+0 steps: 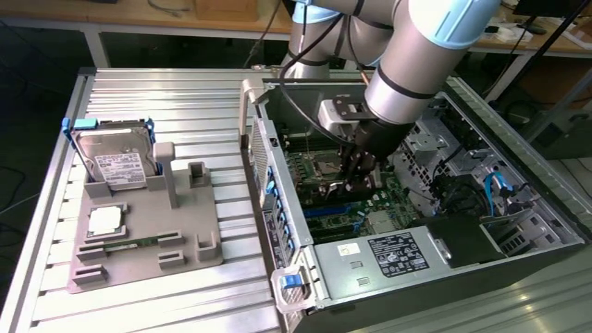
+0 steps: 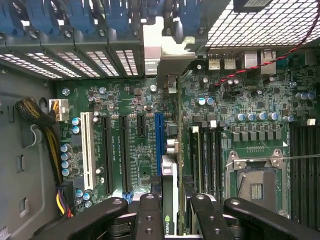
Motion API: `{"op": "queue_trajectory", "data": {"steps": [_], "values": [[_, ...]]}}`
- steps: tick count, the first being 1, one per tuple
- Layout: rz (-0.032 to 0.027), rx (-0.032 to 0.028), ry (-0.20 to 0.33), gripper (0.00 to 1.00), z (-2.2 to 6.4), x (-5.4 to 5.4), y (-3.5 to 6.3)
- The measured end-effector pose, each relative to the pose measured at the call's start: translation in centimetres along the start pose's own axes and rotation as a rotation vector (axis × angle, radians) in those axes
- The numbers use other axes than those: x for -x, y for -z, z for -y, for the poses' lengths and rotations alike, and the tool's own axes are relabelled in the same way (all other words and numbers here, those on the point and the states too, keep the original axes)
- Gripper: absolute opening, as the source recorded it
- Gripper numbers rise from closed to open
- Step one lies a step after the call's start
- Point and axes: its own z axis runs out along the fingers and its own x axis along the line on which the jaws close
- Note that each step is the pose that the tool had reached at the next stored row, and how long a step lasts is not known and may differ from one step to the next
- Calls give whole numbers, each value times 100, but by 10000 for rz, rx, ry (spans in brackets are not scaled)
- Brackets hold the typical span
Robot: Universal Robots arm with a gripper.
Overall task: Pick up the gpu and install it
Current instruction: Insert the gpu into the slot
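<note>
The open computer case lies on its side, and my gripper is reaching down inside it over the motherboard. In the wrist view the gripper is shut on the gpu, a thin card seen edge-on between the black fingers. Its silvery end bracket reaches toward the case's rear slots. The card hangs just beside the long blue slot, roughly parallel to it. I cannot tell whether its lower edge touches the board.
On the table outside the case a grey fixture holds a hard drive in a blue frame, a square chip and a memory stick. Inside are the processor socket, a white slot, a cable bundle and the power supply.
</note>
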Motion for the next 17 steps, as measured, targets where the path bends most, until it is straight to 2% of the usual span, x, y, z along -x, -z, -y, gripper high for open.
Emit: {"op": "queue_trajectory", "data": {"steps": [17], "values": [[4,-2,-1,27,-6,-114,-10]]}}
